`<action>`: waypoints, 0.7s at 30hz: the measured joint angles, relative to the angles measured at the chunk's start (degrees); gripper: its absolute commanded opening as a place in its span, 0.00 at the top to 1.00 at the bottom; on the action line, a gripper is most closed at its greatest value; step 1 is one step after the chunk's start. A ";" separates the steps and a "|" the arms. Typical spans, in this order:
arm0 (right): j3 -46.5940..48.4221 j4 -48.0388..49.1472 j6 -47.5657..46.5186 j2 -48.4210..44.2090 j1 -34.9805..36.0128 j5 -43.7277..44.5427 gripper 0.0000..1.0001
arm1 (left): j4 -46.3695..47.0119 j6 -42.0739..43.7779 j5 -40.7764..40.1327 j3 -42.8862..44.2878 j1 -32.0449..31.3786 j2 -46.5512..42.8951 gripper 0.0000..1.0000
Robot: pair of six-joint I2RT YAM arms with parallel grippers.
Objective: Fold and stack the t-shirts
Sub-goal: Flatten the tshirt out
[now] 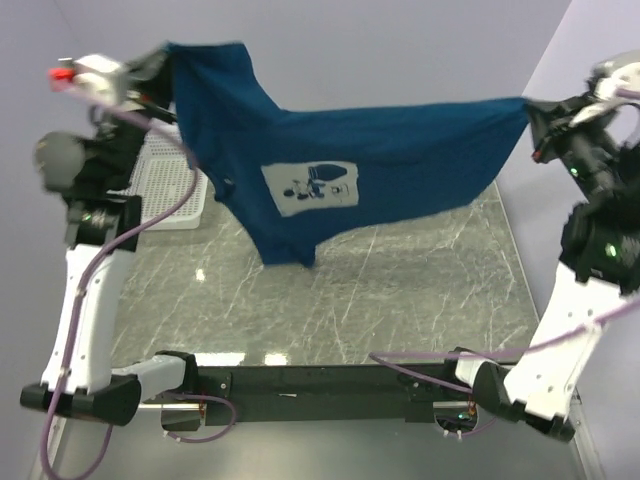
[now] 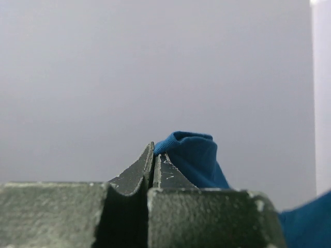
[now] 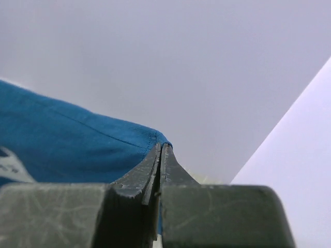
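Nearest us, our two arm bases (image 1: 150, 385) sit at the edge of the grey marbled table (image 1: 400, 300). Above the tabletop hangs the navy t-shirt (image 1: 420, 150), stretched in the air between our arms, its pale square print (image 1: 310, 187) facing up toward the overhead camera. The lowest fold dips toward the table left of centre; we cannot tell whether it touches. Behind it, at the far left, sits a white lattice basket (image 1: 170, 185).

Our left gripper (image 2: 154, 150) is clamped on a small bunch of fabric. Our right gripper (image 3: 160, 147) is pinched on a hemmed edge. Both holds look thin, right at the fingertips.

We judge the main risk to be a slip. If the arms pull further apart, the cloth could slide out of either pinch and the shirt would drop in a heap. Lowering unevenly could lay it down twisted, or drape its left side over the basket.
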 measured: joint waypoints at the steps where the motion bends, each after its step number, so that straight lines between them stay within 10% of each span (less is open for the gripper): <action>1: 2.34 0.48 0.83 -0.66 -0.22 0.17 1.00 | 0.90 -1.18 -0.68 1.38 0.00 -0.81 0.99; 13: 18.49 6.71 10.47 -9.35 -0.52 7.23 1.00 | 7.21 -7.61 -2.78 15.47 0.00 -7.34 0.99; 21: 10.21 9.66 13.33 -9.38 -0.55 7.39 1.00 | 9.29 -7.69 -2.73 7.76 0.00 -8.63 0.99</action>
